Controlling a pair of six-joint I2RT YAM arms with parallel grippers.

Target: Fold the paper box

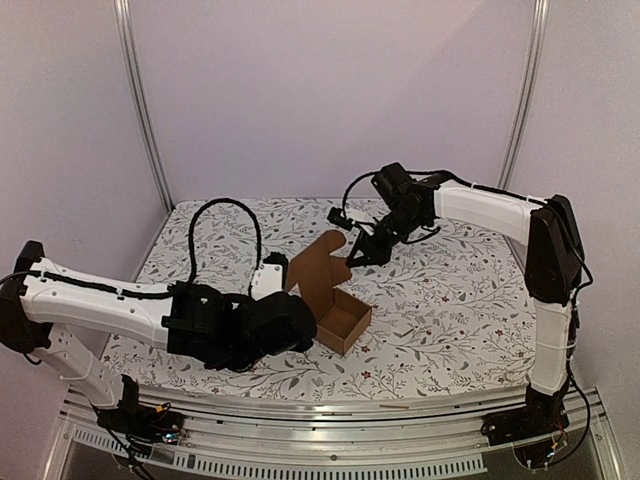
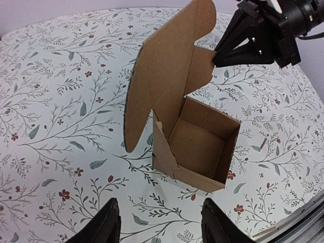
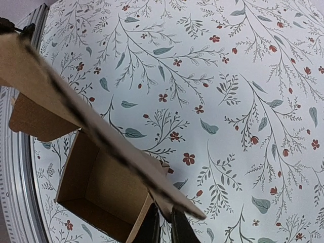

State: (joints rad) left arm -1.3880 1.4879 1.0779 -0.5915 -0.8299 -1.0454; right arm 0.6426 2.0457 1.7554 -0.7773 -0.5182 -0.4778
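The paper box [image 1: 341,320] stands on the floral cloth as a small brown open carton, its lid [image 1: 318,262] raised upright behind it. My right gripper [image 1: 359,256] reaches in from the back right and is shut on the lid's side flap [image 2: 201,65]. In the right wrist view the cardboard flap [image 3: 178,198] sits pinched between the narrow fingers of the right gripper [image 3: 166,224], above the box's open cavity [image 3: 98,188]. My left gripper [image 2: 159,224] hovers open just to the left of the box [image 2: 200,147], touching nothing, both fingertips [image 2: 107,223] apart from the carton.
A floral tablecloth [image 1: 440,310] covers the table. A metal rail [image 1: 330,415] runs along the near edge. A black cable loop [image 1: 225,210] rises at the back left. White walls with two metal posts [image 1: 140,100] close off the back.
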